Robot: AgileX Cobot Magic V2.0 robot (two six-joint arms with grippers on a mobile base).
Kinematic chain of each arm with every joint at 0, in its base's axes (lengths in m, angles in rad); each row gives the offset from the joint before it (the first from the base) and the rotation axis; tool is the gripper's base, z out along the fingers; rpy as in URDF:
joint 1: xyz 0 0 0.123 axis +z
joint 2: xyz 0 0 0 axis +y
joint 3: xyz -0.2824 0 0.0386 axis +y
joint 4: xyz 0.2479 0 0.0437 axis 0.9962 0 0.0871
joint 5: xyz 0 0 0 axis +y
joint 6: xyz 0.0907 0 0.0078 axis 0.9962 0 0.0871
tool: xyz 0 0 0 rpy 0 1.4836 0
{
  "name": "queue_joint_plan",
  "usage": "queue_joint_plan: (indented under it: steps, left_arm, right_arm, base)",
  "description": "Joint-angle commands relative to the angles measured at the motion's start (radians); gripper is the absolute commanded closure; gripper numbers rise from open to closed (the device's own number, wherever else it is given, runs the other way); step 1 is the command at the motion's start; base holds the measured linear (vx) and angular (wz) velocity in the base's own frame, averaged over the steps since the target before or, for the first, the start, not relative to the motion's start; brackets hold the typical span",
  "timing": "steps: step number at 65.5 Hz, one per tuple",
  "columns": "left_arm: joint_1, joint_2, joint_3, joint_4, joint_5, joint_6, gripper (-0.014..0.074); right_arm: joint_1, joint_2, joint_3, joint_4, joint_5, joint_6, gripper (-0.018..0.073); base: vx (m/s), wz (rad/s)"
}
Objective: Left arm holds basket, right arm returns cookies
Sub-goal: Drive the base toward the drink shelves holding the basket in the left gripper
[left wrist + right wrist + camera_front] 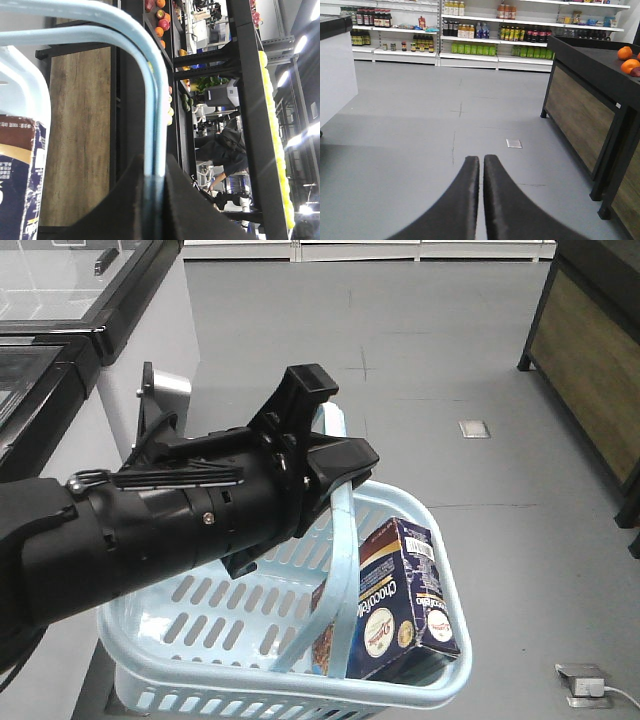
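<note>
Jaws: left gripper point(330, 430) clamped on basket point(220, 605) handle, right gripper point(481, 160) closed empty, cookies point(395, 605) standing on end inside

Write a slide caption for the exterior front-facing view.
The left hand clamps the hoop handle of the light blue basket, with the Chocofello cookie box standing inside it.

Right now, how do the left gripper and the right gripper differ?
The left gripper is clamped on the handle of the basket; the right gripper holds nothing. The left gripper's jaws are parted by the handle; the right gripper's jaws nearly touch. Both are black.
</note>
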Motion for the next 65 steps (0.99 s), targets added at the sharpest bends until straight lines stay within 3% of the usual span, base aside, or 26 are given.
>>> queue_joint_plan:
  steps: [1,65]
  left_arm:
    - [-0.006,-0.039,-0.036,-0.034,0.024,0.001,0.0599]
    - [-0.006,-0.039,-0.036,-0.034,0.024,0.001,0.0599]
  right_arm:
    - [-0.007,-0.013,0.017,-0.003,-0.074,-0.005,0.0565]
    - [-0.007,-0.013,0.017,-0.003,-0.072,-0.005,0.0565]
  base:
    - [0.07,-0.06]
    - [0.17,-0.03]
